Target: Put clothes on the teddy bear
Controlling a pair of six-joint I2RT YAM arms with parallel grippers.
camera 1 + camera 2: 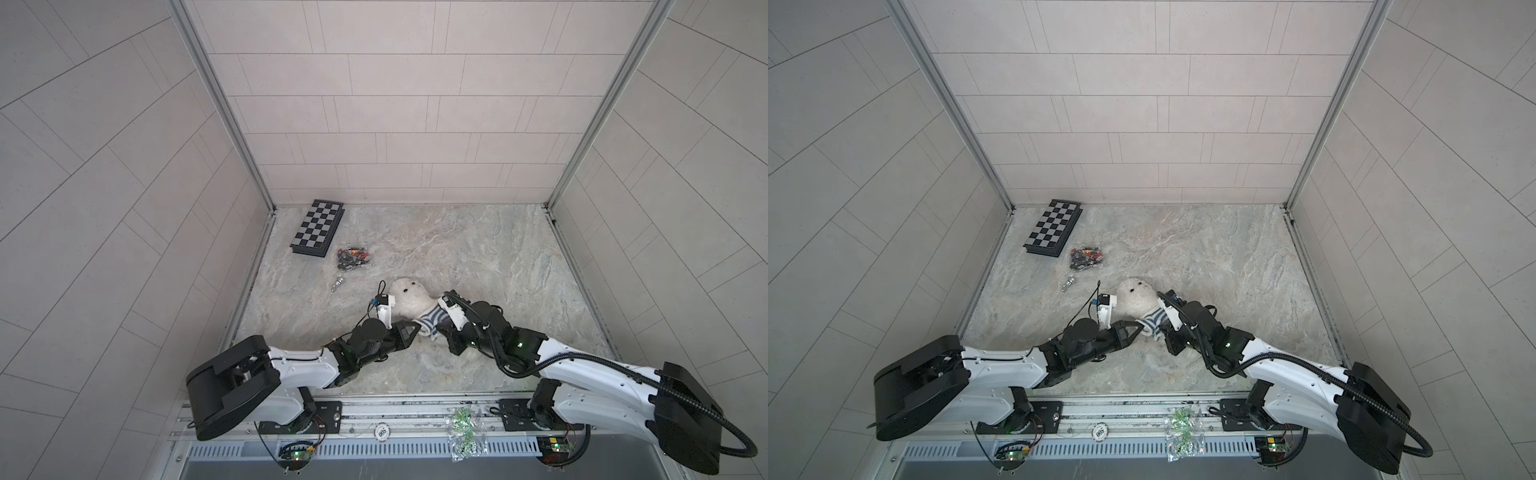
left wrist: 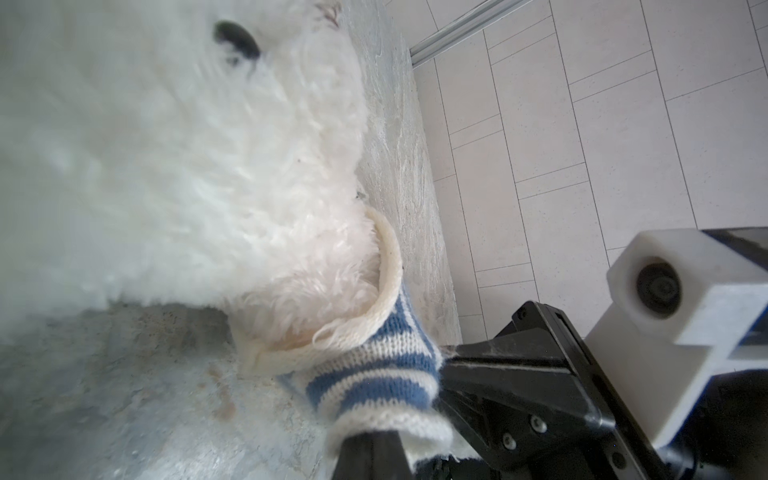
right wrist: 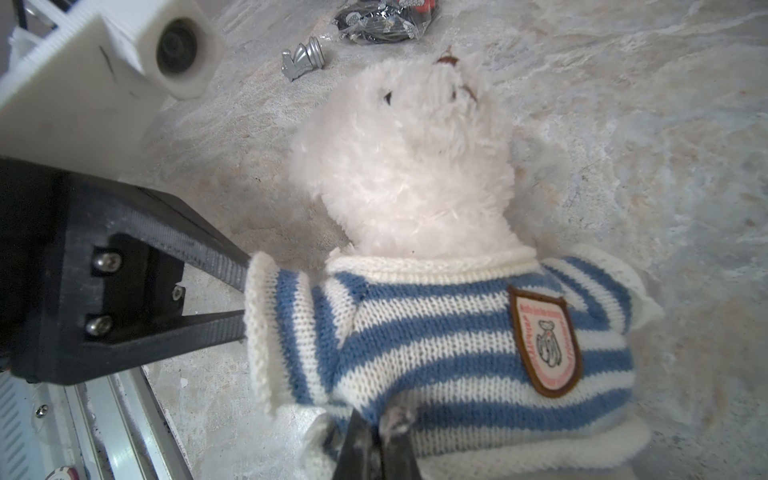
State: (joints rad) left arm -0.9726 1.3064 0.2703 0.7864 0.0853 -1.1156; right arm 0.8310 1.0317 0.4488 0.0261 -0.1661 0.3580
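The white fluffy teddy bear (image 1: pixel 409 296) (image 1: pixel 1133 296) lies on its back on the marble table, head (image 3: pixel 407 158) toward the back wall. A blue-and-white striped shirt (image 3: pixel 436 332) (image 1: pixel 432 322) with a badge (image 3: pixel 544 345) covers its torso, the neck opening round its neck. My left gripper (image 2: pixel 374 444) (image 1: pixel 415 329) is shut and pushed into the cuff of one sleeve (image 2: pixel 386 374). Its fingers (image 3: pixel 208 262) vanish inside the sleeve, so their tips are hidden. My right gripper (image 3: pixel 380 419) (image 1: pixel 441 331) is shut on the shirt's lower edge.
A folded chessboard (image 1: pixel 318 228) lies at the back left, with a bag of dark pieces (image 1: pixel 353 257) and a silver chess piece (image 1: pixel 338 284) near the bear's head. A clear bag of green bits (image 1: pixel 463 432) and a chip (image 1: pixel 381 433) rest on the front rail.
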